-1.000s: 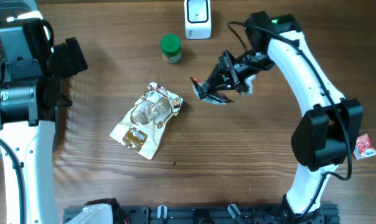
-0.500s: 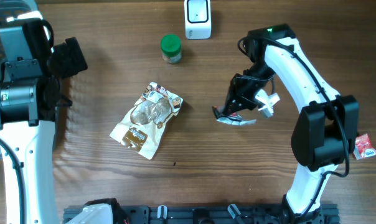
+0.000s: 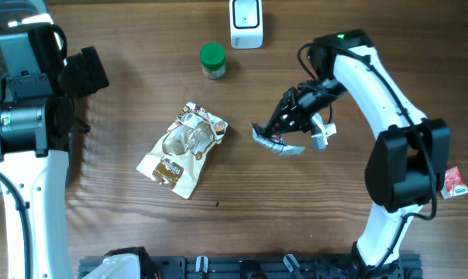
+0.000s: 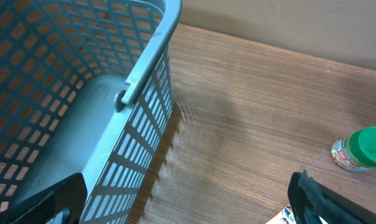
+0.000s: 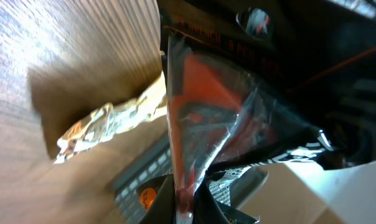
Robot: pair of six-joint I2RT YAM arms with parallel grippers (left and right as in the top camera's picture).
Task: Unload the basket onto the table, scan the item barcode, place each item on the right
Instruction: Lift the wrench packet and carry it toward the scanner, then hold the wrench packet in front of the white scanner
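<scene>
My right gripper [image 3: 285, 124] is shut on a crinkled red, black and silver foil packet [image 3: 274, 142], held above the middle of the table. In the right wrist view the packet [image 5: 203, 118] stands edge-on and fills the centre, its lower edge pinched between the fingers [image 5: 272, 208]. I see no barcode on it. The white scanner [image 3: 246, 23] stands at the table's far edge, well apart from the packet. My left gripper [image 4: 188, 208] is open and empty at the far left, beside a basket.
A brown and white snack bag [image 3: 184, 147] lies left of centre, also seen as the snack bag [image 5: 107, 124]. A green-lidded jar [image 3: 212, 60] stands near the scanner. A blue-grey basket [image 4: 138, 81] sits at the left. A small red packet [image 3: 453, 183] lies at the right edge.
The right arm swung the packet away from the scanner toward the near right, then back left a little, turning it. The left arm has not moved.
</scene>
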